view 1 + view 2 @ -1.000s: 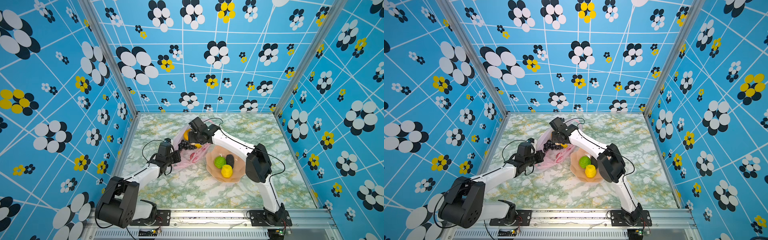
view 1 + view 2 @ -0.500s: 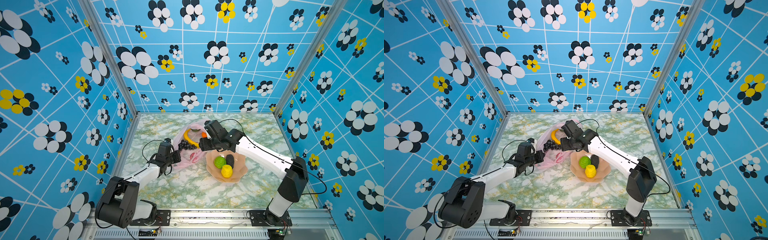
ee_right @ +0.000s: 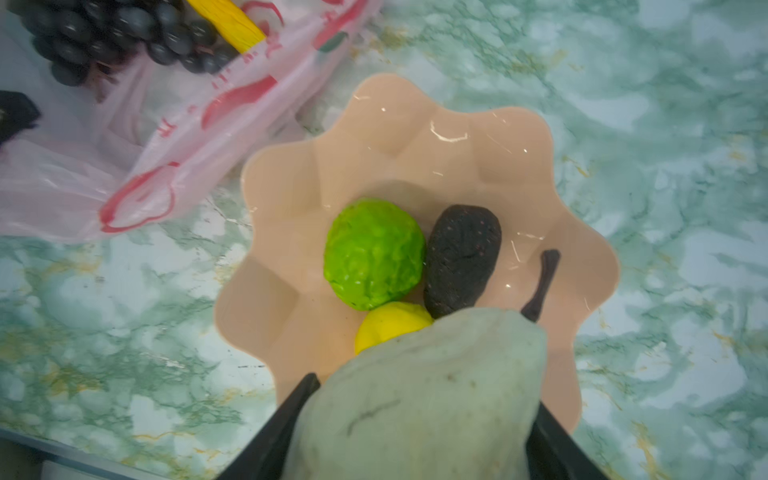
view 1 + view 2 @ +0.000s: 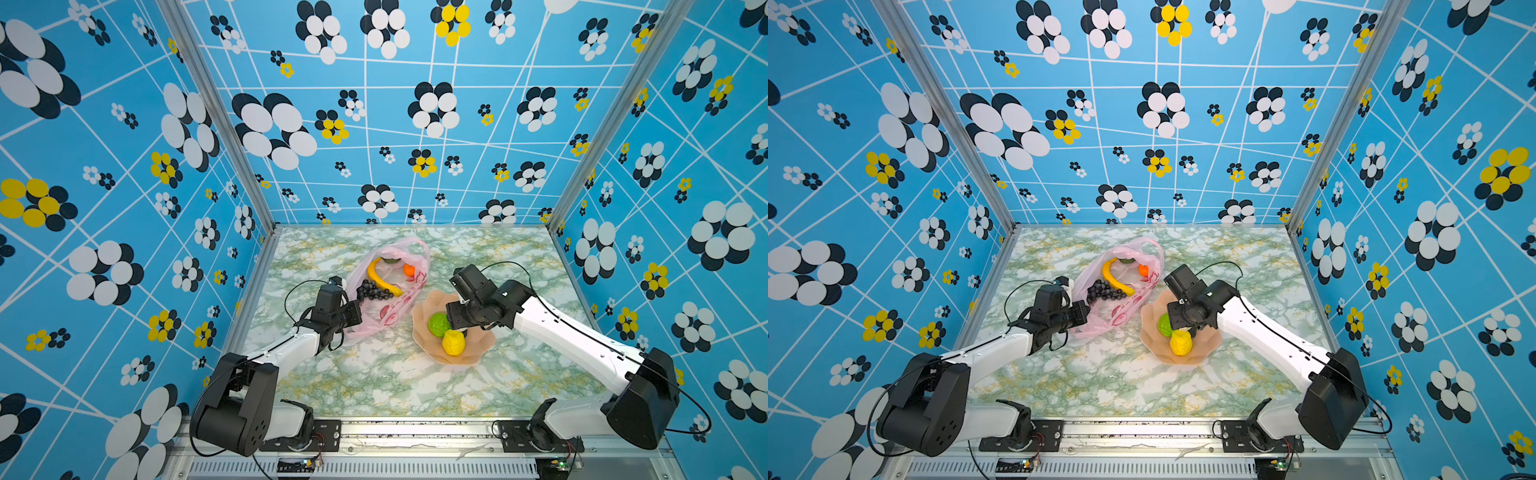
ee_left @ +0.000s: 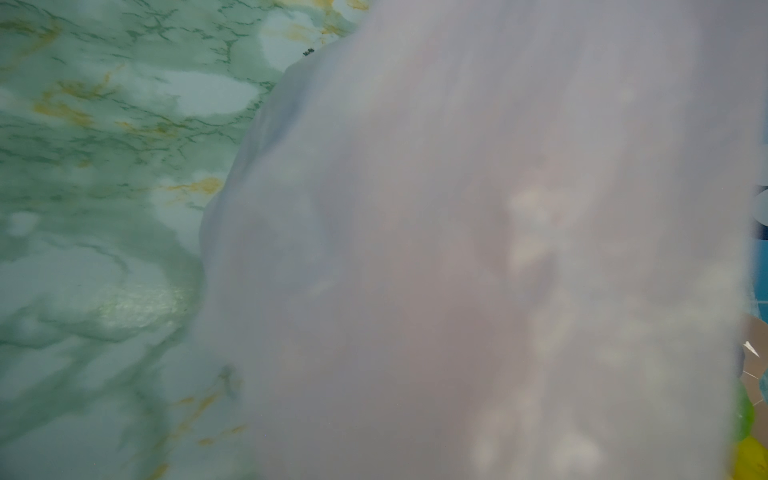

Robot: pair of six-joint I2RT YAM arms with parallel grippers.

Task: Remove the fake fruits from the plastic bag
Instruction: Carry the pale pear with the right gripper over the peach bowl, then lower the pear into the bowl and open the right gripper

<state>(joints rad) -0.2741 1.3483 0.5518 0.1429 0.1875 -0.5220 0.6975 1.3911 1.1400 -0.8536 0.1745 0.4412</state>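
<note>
Over the dish (image 3: 291, 166): right gripper (image 3: 428, 395), inside the plastic bag (image 4: 390, 320) a second ago, now hangs here, jaws wide round a pale matt pear (image 3: 419, 436).
In the dish: knobbly green fruit (image 3: 374, 253), rough dark fruit (image 3: 463, 257), yellow fruit (image 3: 390, 324); glossy scalloped rim.
Left of the dish: left gripper (image 4: 353, 318) pinched shut on the bag's edge, unmoved.
Beyond the dish: crinkled pink film; banana (image 4: 380, 276), grape bunch (image 4: 374, 291) and small orange fruit (image 4: 409, 270) remain inside.

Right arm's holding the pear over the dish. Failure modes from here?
1. Released, the pear in the right gripper lands on the green fruit and dark fruit crowding the dish and may roll out.
2. The left gripper seems to pinch thin plastic bag film; it could slip and the bag shift.
</note>
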